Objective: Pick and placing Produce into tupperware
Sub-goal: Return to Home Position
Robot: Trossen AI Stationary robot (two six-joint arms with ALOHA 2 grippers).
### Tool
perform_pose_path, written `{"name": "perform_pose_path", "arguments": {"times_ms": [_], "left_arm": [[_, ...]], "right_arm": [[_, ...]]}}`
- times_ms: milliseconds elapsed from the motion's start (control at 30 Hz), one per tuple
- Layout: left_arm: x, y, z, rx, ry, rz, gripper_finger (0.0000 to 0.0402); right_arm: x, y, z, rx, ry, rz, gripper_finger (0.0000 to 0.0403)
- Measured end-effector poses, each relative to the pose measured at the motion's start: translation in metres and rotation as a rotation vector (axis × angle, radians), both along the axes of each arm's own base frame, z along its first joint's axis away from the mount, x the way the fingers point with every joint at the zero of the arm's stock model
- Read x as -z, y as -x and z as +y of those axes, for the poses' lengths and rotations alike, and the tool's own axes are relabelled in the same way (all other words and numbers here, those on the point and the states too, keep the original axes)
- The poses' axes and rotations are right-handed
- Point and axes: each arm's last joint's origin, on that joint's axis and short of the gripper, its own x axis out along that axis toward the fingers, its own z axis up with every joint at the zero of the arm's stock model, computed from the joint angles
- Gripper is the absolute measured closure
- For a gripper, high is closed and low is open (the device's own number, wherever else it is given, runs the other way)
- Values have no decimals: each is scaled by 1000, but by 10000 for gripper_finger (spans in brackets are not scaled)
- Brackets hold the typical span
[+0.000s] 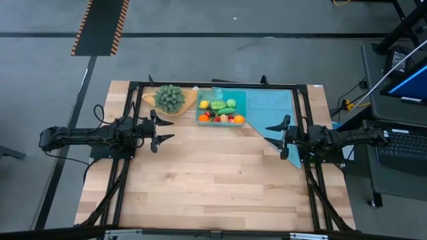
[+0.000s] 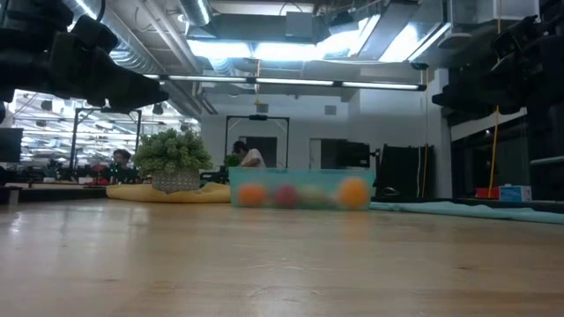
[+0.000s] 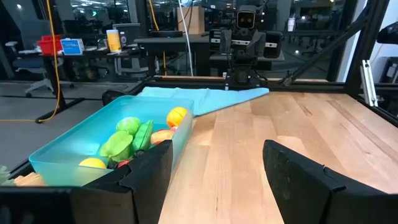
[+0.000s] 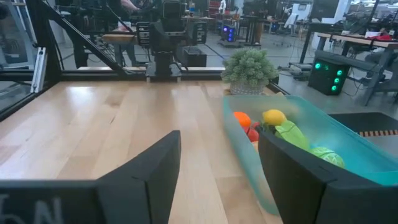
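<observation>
The tupperware [image 1: 221,107], a shallow clear teal container, stands at the table's far middle with its base on the wood, partly over a teal cloth. The produce [image 1: 220,112] lies inside it: small red, orange, yellow and green toy pieces, also visible in the left wrist view [image 3: 134,140] and right wrist view [image 4: 280,127]. My left gripper [image 1: 162,131] is open at the table's left, holding nothing. My right gripper [image 1: 278,135] is open at the table's right, holding nothing. Both hover level, apart from the container.
A bushy green plant [image 1: 169,97] on a tan cloth stands just left of the tupperware. The flat teal cloth [image 1: 277,107] lies at the far right. A black frame [image 1: 213,85] runs round the table. Bare wood spreads across the near half.
</observation>
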Motion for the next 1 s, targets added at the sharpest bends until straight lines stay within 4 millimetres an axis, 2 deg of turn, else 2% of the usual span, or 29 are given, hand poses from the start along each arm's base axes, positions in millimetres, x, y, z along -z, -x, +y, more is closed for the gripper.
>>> {"name": "perform_pose_path", "arguments": {"times_ms": [533,800,1000], "left_arm": [[0,0,0,0,0,0,159],[0,0,0,1,0,0,159],[0,0,0,1,0,-1,159]], "right_arm": [[0,0,0,0,-1,-4,185],[-10,9,0,-3,18,-124,185],[-10,9,-1,0,-31,-132,185]]}}
